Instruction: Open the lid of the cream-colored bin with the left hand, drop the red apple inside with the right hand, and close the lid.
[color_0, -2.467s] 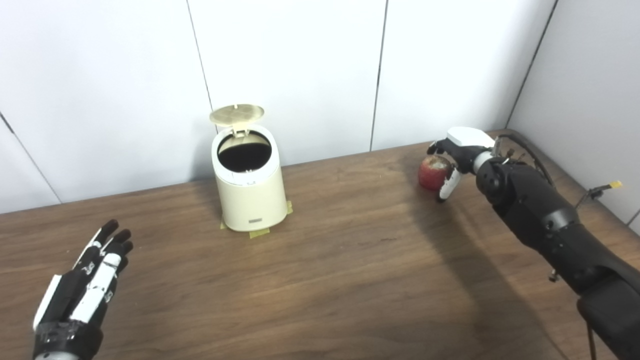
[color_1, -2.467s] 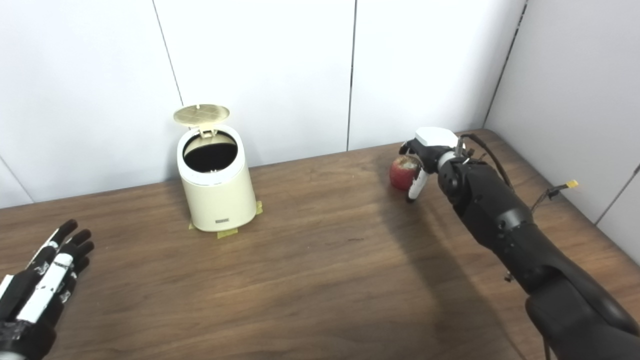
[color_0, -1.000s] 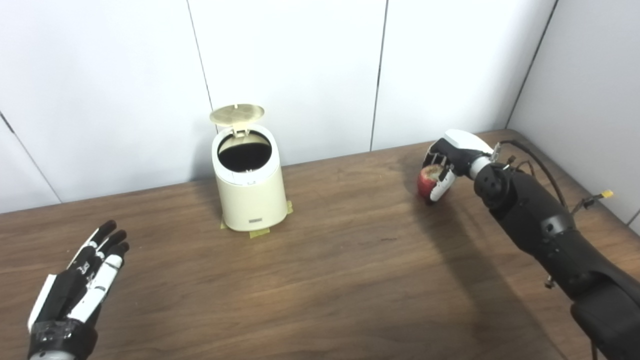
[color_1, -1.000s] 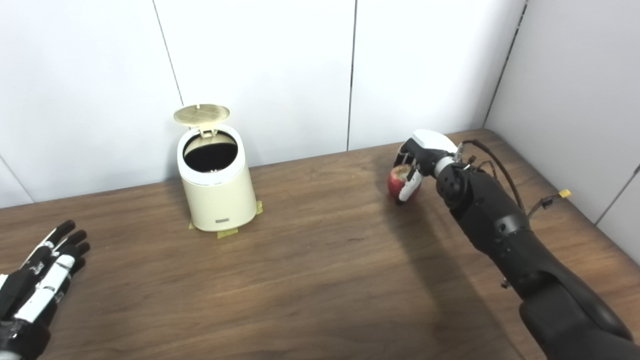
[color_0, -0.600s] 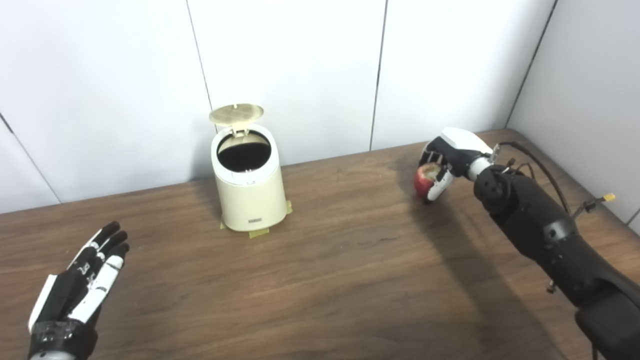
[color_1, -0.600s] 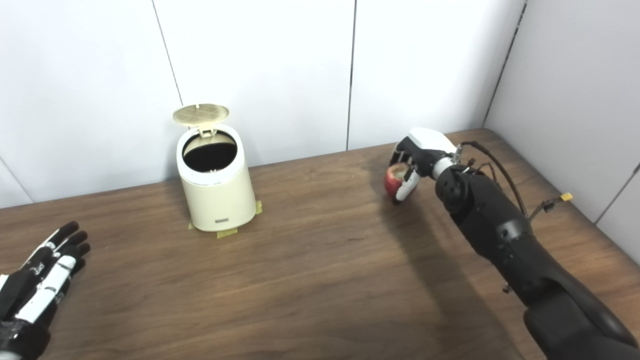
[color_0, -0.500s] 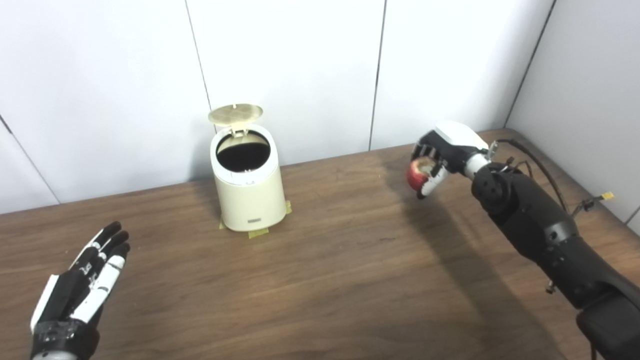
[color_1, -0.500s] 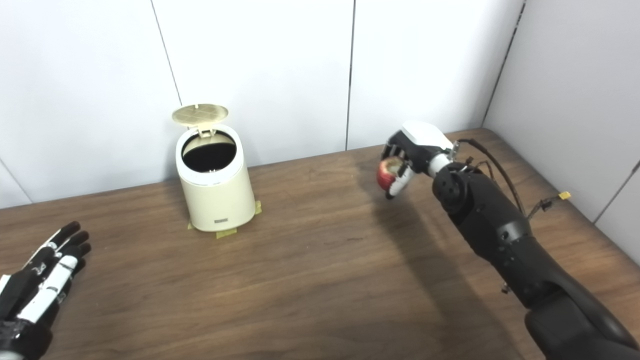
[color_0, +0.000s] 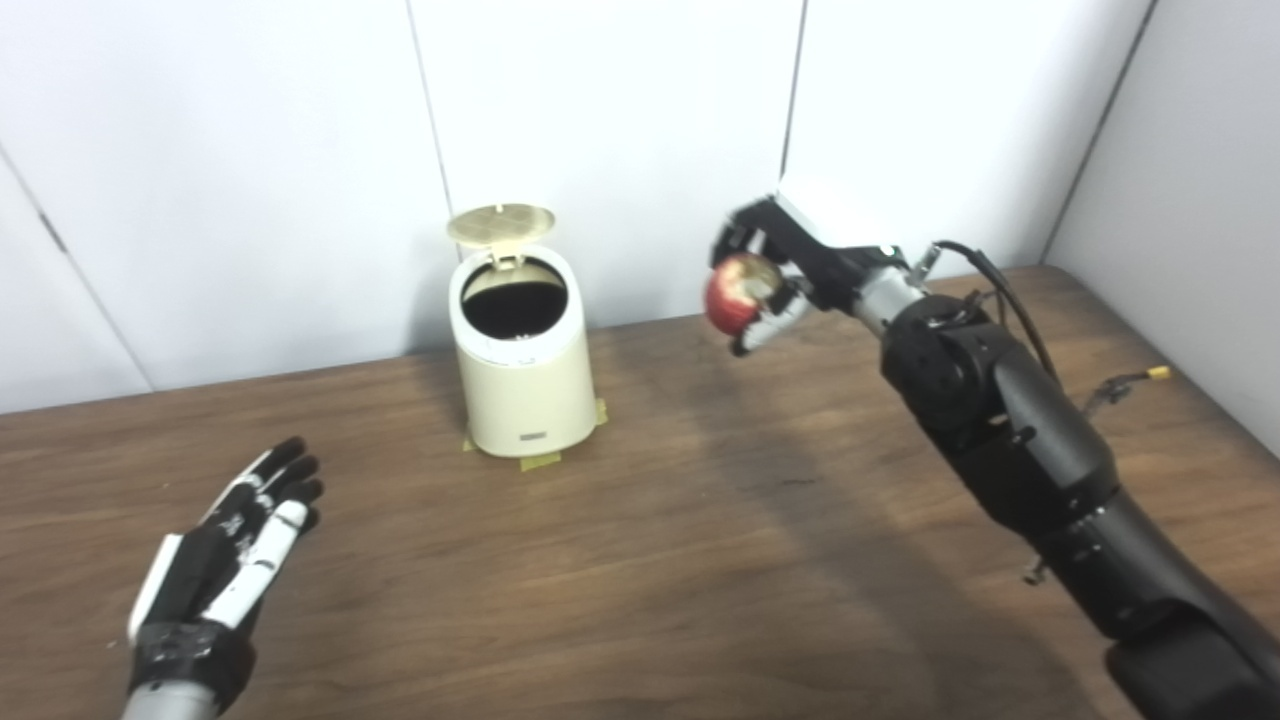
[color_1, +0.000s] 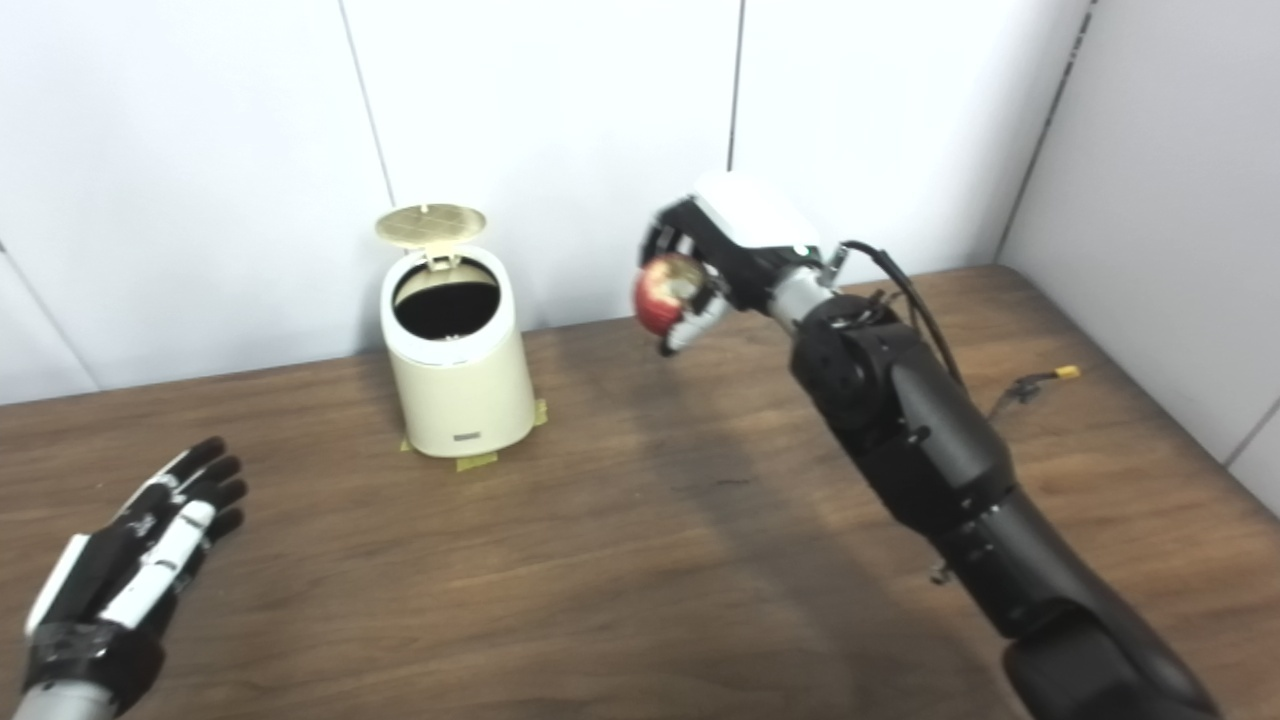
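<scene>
Left eye view: the right hand (color_0: 775, 262) is up off the bench (color_0: 700, 560), fingers wrapped around the red apple (color_0: 737, 293). The fingers cover the apple's far side; a pale patch shows on its top. The apple hangs in the air to the right of the cream-colored bin (color_0: 522, 365) and apart from it. The lid (color_0: 501, 223) stands tipped back at the rear rim, the mouth uncovered; the inside is black and nothing in it can be made out. Tan tape tabs (color_0: 540, 461) show at the bin's foot. The left hand (color_0: 228, 553) sits low at the near left, fingers straight and spread, holding nothing; the frame's bottom cuts off its wrist.

Right eye view: same layout. The right forearm leaves the frame at the lower right corner. A thin cable (color_1: 1030, 386) with a yellow tip sticks out from the arm. The bench is dark wood-grain; the arm's shadow crosses it. Behind, white wall panels (color_1: 550, 130) with dark seams; 1 grey wall (color_1: 1180, 200) closes the right side.
</scene>
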